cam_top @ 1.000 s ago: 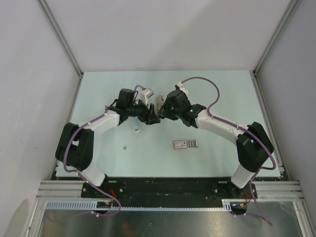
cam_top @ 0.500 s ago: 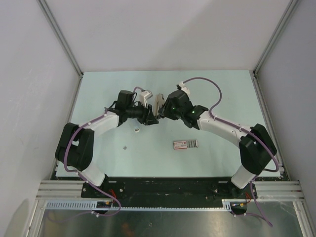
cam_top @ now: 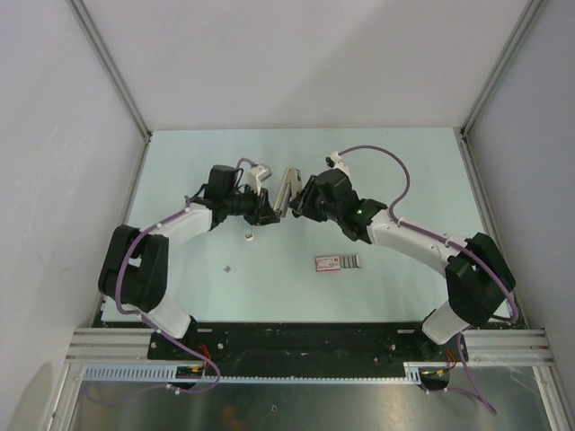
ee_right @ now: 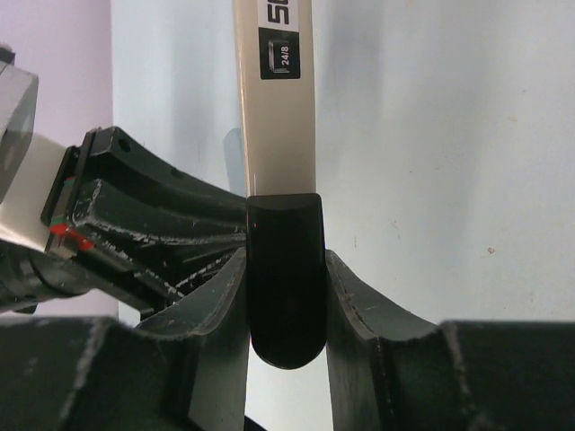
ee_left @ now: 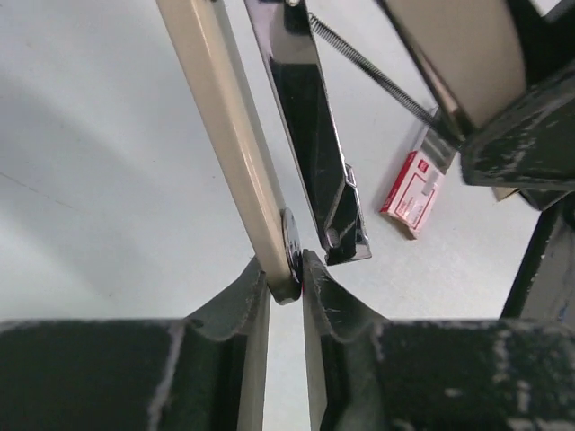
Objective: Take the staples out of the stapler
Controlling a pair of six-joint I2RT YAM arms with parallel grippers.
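The stapler [cam_top: 287, 188] hangs opened above the table between both grippers. My left gripper [ee_left: 285, 269] is shut on the round tip of its thin beige-and-black arm [ee_left: 225, 135]. Beside that arm the black magazine [ee_left: 314, 135] and its spring hang free. My right gripper [ee_right: 285, 260] is shut on the black end cap of the stapler [ee_right: 278, 117], whose cream top bears a "24/8" label. In the top view the left gripper [cam_top: 269, 208] and right gripper [cam_top: 297, 199] meet at mid-table. Staples lie beside the red-and-white box.
A flat red-and-white box [cam_top: 339, 262] lies on the table in front of the right arm; it also shows as the box [ee_left: 413, 190]. Two small bits [cam_top: 249, 237] [cam_top: 228, 268] lie near the left arm. Walls enclose the table on three sides.
The left gripper's jaws have closed onto the stapler's thin arm. The right arm has swung a little to the right, and the stapler has shifted slightly toward the back.
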